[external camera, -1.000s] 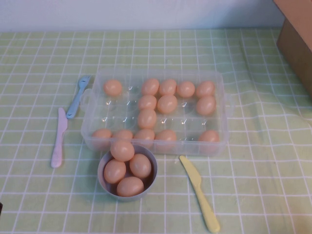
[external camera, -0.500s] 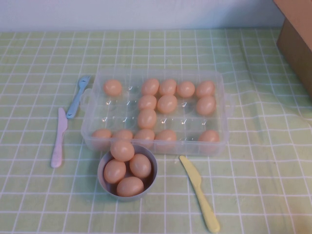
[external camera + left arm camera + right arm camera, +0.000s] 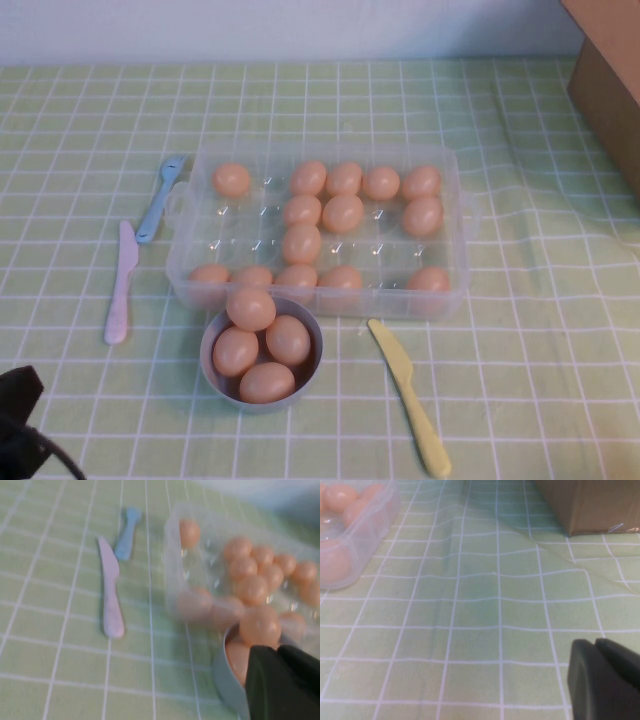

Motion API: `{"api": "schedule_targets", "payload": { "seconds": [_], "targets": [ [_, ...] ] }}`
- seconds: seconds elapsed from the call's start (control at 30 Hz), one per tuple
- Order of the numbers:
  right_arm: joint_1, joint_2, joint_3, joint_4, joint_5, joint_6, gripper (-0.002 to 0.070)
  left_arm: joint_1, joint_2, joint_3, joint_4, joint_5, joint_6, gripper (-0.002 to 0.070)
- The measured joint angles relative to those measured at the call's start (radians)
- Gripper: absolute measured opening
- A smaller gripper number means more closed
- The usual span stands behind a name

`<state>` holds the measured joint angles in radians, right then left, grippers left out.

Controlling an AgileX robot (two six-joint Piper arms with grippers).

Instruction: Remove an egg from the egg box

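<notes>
The clear egg box (image 3: 320,148) stands in the middle of the table and holds several peach-tan eggs, one near its centre (image 3: 301,243). It also shows in the left wrist view (image 3: 172,555) and in the right wrist view (image 3: 370,535). My left gripper (image 3: 22,385) is shut and empty, high above the table at the near left corner, well short of the box. In its wrist view the gripper (image 3: 277,650) hangs near the bowl. My right gripper (image 3: 595,642) is shut and empty over bare cloth to the right of the box. It is out of the high view.
A grey-blue bowl (image 3: 215,375) with several eggs sits right in front of the box. A pink knife (image 3: 120,285) and a blue fork (image 3: 158,200) lie to the left. A yellow knife (image 3: 408,395) lies at the front right. A cardboard box (image 3: 610,90) stands at the far right.
My left gripper has come into the high view at the near left corner. The eggs, box and bowl have not moved.
</notes>
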<state>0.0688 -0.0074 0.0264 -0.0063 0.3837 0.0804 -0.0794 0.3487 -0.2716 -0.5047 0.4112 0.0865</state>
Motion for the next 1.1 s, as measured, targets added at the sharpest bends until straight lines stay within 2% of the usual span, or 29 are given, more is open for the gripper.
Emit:
{"api": "schedule_targets", "payload": {
  "seconds": [0.37, 0.7, 0.8, 0.83, 1.1],
  "targets": [
    [0.000, 0.000, 0.000, 0.000, 0.000, 0.000, -0.0017, 0.000, 0.494, -0.373, 0.016, 0.304, 0.231, -0.0004],
    [0.000, 0.000, 0.000, 0.000, 0.000, 0.000, -0.0017, -0.013, 0.885, -0.697, 0.041, 0.353, 0.349, -0.0003],
    [0.000, 0.000, 0.000, 0.000, 0.000, 0.000, -0.0017, -0.079, 1.002, -0.804, 0.090, 0.364, 0.337, -0.0003],
    [0.000, 0.000, 0.000, 0.000, 0.000, 0.000, -0.0017, -0.136, 1.072, -0.861, 0.136, 0.369, 0.307, -0.0004],
    [0.000, 0.000, 0.000, 0.000, 0.000, 0.000, -0.0017, -0.291, 1.299, -1.066, 0.272, 0.435, 0.212, -0.0004]
  ]
}}
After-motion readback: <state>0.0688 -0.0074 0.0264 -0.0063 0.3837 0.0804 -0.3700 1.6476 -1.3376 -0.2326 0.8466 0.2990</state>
